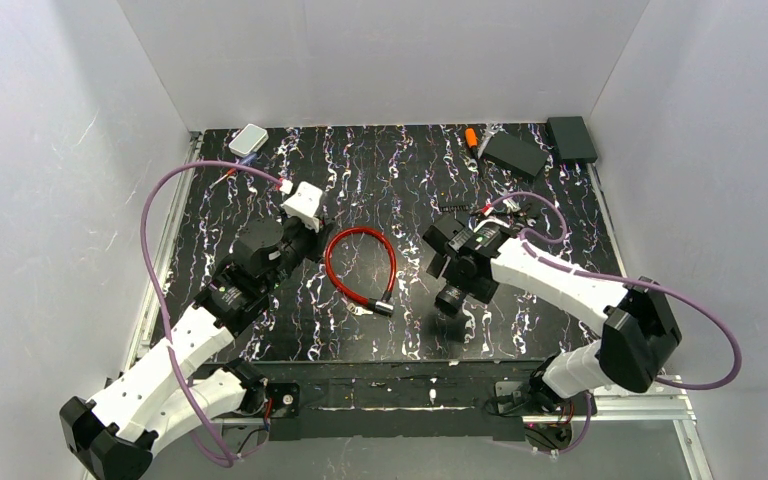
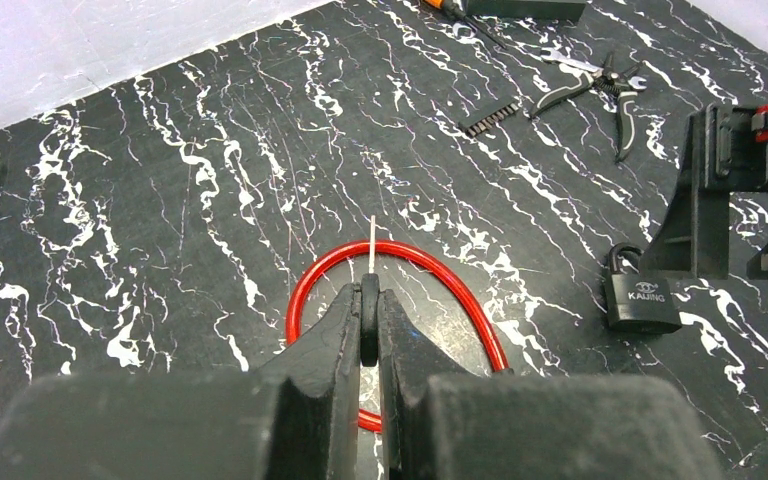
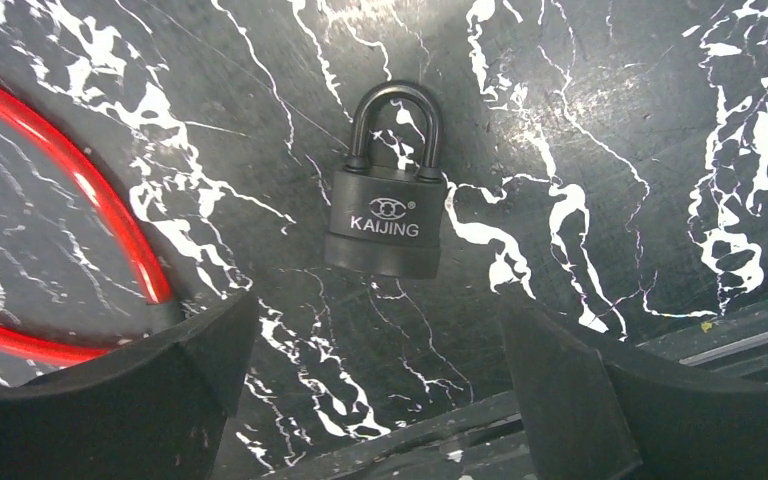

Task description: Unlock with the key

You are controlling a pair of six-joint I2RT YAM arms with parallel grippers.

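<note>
— Padlock [image 3: 385, 225] status?
— Flat on the table [image 3: 610, 150], shackle looks closed. Right gripper [image 3: 375, 320] hangs right above it, jaws wide, empty. Left gripper [image 2: 369, 292] pinches the key [image 2: 368, 320] tight near the red cable [image 2: 440, 268]. Guessing next: grab the lock body, steady it.

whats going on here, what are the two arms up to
The left gripper is shut on a small key, which points toward the red cable loop. The right gripper hangs open above the black padlock, which lies flat on the table, its shackle closed. Key and padlock are apart, so nothing is unlocked yet.
</note>
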